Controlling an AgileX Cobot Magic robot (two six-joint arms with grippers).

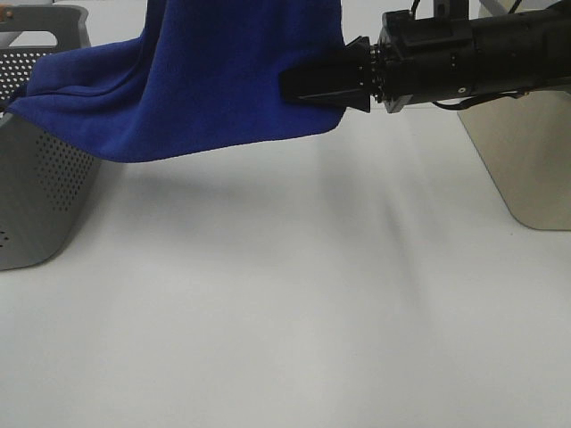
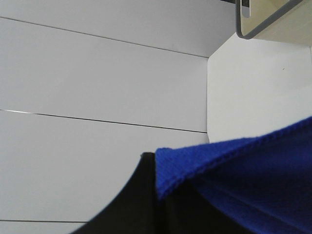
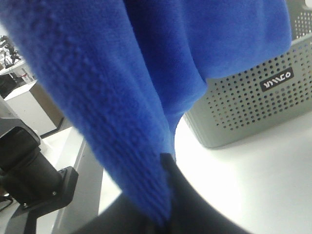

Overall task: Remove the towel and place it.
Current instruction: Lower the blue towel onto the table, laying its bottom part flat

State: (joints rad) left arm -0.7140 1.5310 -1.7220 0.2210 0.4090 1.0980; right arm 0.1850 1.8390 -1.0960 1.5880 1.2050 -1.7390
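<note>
The deep blue towel (image 1: 205,80) hangs in the air, its left end still draped over the grey perforated basket (image 1: 36,196). My right gripper (image 1: 293,89) reaches in from the right and is shut on the towel's right edge. In the right wrist view the towel (image 3: 122,73) fills the frame above a black finger (image 3: 187,204), with the basket (image 3: 253,107) behind. In the left wrist view a black finger (image 2: 126,204) is clamped on the towel's hemmed edge (image 2: 234,180). The left gripper is out of the high view; the towel rises past that view's top edge.
A second, beige container (image 1: 526,160) stands at the right, behind the right arm; it also shows in the left wrist view (image 2: 263,19). The white table (image 1: 294,303) spreads out under the towel. A black arm part (image 3: 29,165) shows in the right wrist view.
</note>
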